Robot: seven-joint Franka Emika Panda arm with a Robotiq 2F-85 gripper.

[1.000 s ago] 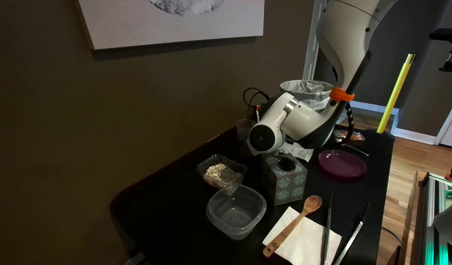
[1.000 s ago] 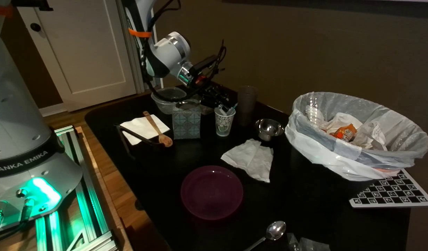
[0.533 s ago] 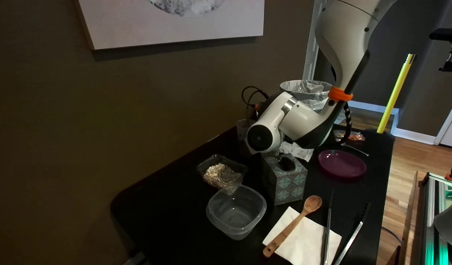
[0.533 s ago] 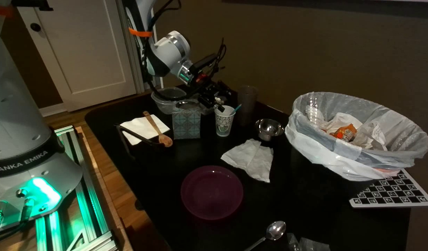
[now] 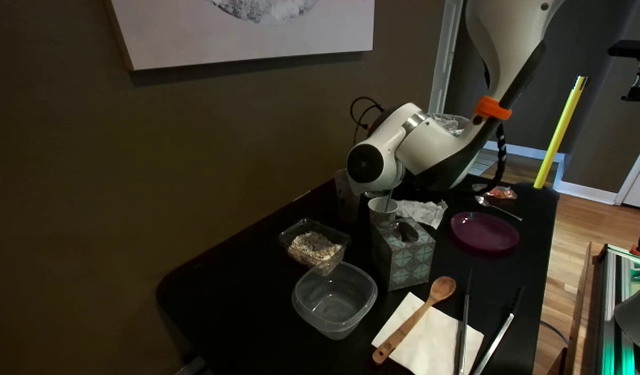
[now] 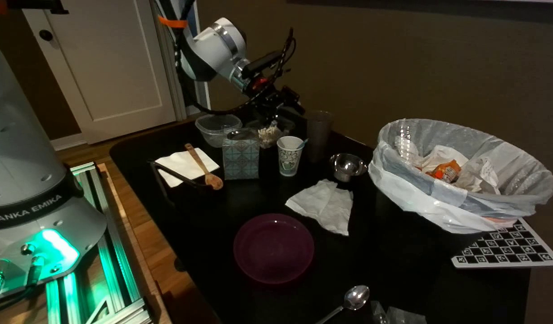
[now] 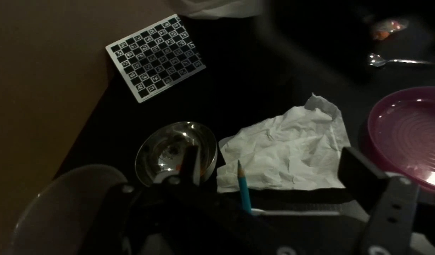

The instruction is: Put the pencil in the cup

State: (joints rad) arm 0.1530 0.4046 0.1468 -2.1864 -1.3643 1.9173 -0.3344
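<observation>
Your claw (image 7: 274, 166) is spread wide holding nothing, pencil (image 6: 302, 144) sits in the cup (image 6: 288, 161) leaning toward 2 o'clock in an exterior view; likely light, stiff, slick, tip (image 7: 240, 170) probably brittle, so if regrabbing, pinch the blue shaft (image 7: 244, 194).

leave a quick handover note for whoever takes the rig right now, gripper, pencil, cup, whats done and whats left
Gripper: open, holding nothing, raised clear of the pencil.
Things: the pencil leans in the patterned cup, sharpened tip up and out past the rim. The cup stands upright on the black table, near the tissue box.
Done: pencil is in the cup.
Left: nothing of the job itself, it seems; probably just back the gripper away, minding the raised pencil tip.
</observation>
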